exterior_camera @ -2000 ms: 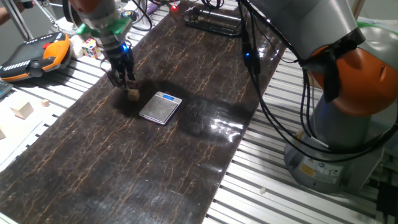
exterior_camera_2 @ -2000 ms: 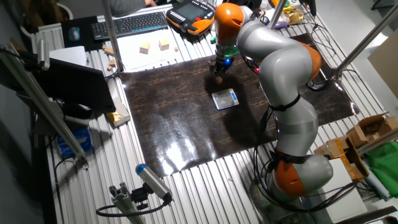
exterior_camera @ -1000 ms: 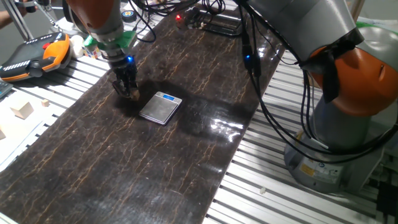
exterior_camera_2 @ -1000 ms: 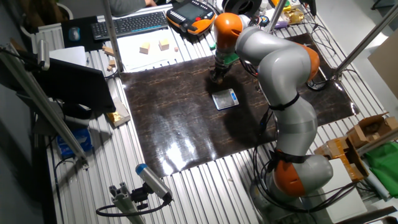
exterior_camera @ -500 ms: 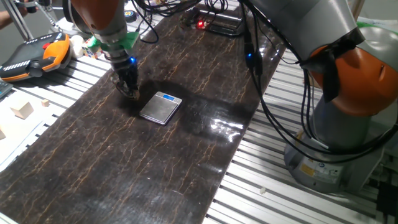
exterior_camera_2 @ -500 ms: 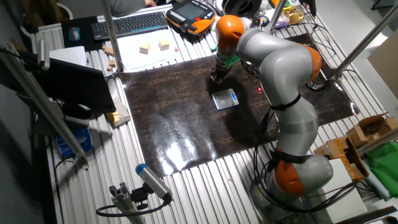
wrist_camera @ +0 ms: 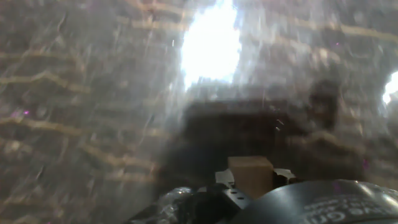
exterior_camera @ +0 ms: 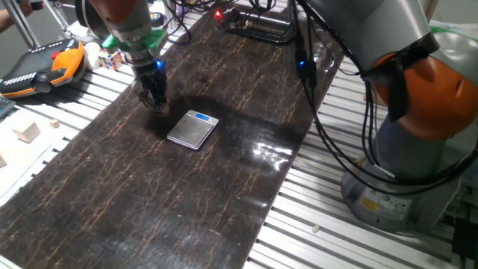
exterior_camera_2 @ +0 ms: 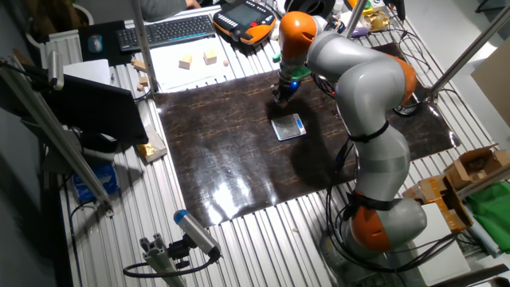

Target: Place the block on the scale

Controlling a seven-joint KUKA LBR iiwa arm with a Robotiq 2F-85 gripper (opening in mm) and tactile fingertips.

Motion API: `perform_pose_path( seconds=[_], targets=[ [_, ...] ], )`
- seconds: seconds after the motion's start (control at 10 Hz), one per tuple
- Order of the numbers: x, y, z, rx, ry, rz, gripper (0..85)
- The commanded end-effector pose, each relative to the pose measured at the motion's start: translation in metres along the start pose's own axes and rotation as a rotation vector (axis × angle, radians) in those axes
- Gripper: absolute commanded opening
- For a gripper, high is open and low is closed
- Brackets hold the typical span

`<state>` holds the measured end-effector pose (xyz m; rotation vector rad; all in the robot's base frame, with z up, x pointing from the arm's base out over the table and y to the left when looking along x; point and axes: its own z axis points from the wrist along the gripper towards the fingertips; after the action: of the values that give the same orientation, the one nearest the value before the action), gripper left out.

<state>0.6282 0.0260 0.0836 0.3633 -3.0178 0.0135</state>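
My gripper point(exterior_camera: 157, 102) hangs over the dark mat, just left of and behind the scale point(exterior_camera: 193, 128), a thin silver plate with a blue display at its far end. The fingers are shut on the block point(wrist_camera: 250, 174), a tiny tan cube that shows between them in the hand view. It hangs a little above the mat, with its shadow below. In the other fixed view the gripper point(exterior_camera_2: 280, 97) is just behind the scale point(exterior_camera_2: 288, 127). In both fixed views the fingers largely hide the block.
A Rubik's cube point(exterior_camera: 109, 58) and an orange teach pendant point(exterior_camera: 45, 63) lie off the mat behind the gripper. Larger pale wooden blocks point(exterior_camera: 28, 132) lie to the left. A keyboard point(exterior_camera_2: 167, 30) and the robot base point(exterior_camera_2: 382, 223) border the mat.
The gripper came down over the block and closed on it. It has now risen slightly and shifted a little toward the scale with the block in it.
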Motion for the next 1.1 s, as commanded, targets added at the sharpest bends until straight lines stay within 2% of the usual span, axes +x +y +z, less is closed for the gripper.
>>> perform_pose_path(
  seconds=[0.0,0.1,0.3,0.6,1.0],
  targets=[
    [0.013,0.004,-0.015,0.008,0.007,0.008,2.0],
    [0.023,0.009,-0.017,0.018,0.006,0.02,2.0],
    [0.045,0.018,-0.009,0.016,-0.004,0.034,2.0],
    [0.067,0.026,0.013,0.008,-0.027,0.044,2.0],
    [0.073,0.029,0.023,0.006,-0.039,0.062,5.3]
  ],
)
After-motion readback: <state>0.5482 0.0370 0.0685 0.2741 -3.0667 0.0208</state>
